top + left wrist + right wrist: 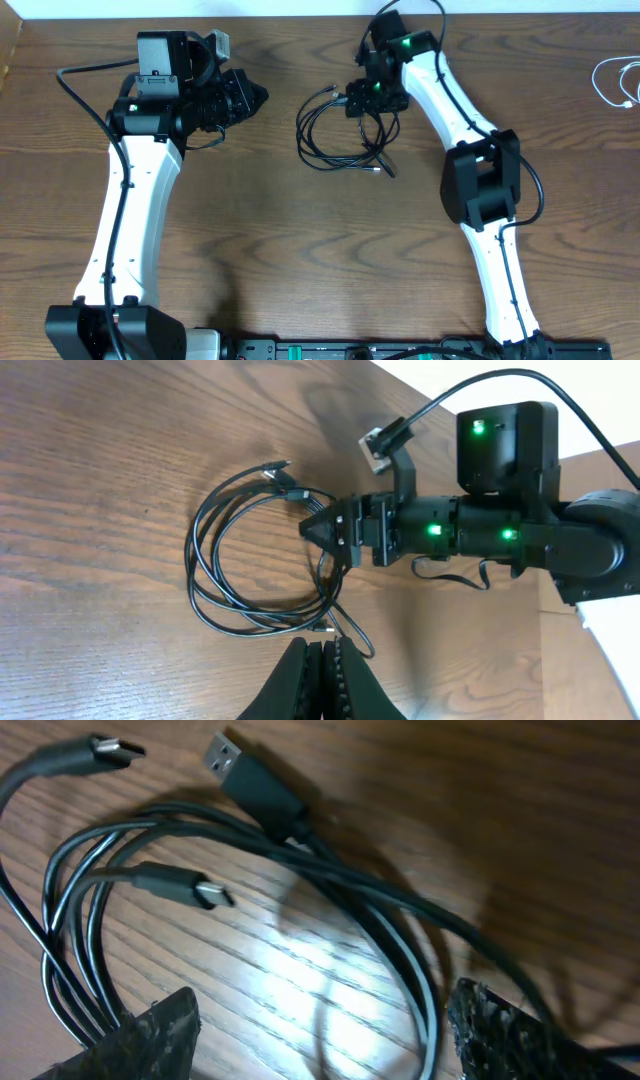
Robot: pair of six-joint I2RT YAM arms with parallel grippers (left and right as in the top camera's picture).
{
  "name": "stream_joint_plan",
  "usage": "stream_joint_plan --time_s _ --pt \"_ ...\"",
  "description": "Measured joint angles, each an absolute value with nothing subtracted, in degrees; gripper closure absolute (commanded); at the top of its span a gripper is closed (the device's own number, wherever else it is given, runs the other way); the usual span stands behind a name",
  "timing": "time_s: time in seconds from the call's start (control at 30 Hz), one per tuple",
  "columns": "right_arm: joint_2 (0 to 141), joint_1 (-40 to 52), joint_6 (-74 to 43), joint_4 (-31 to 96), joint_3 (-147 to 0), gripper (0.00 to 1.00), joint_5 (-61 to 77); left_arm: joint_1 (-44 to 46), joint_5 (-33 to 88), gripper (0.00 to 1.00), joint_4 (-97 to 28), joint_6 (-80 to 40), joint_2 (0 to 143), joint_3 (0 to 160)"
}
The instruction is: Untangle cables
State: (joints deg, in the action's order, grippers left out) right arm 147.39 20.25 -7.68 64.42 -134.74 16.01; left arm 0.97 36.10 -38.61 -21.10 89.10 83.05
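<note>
The black cable (335, 140) lies looped in several turns on the wooden table, top centre. It also shows in the left wrist view (235, 575) and, close up with its plug ends, in the right wrist view (300, 860). My right gripper (352, 100) (320, 1025) is open, low over the loops' right side, with strands between its fingers. My left gripper (262, 96) (325, 675) is shut and empty, left of the cable and apart from it. The white cable (617, 82) lies coiled at the far right edge.
The right arm (470, 150) runs from the table's front edge up to the cable. The left arm (135, 210) stands on the left. The table's back edge (300, 10) lies close behind the cable.
</note>
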Motion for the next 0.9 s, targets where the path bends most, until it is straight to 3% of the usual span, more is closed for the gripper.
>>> stream_joint_plan --time_s 0.9 --pt "147.39 20.49 -10.66 58.43 -132.77 0.27 16.03 4.12 32.6 0.92 -38.33 -21.1 89.54 82.94"
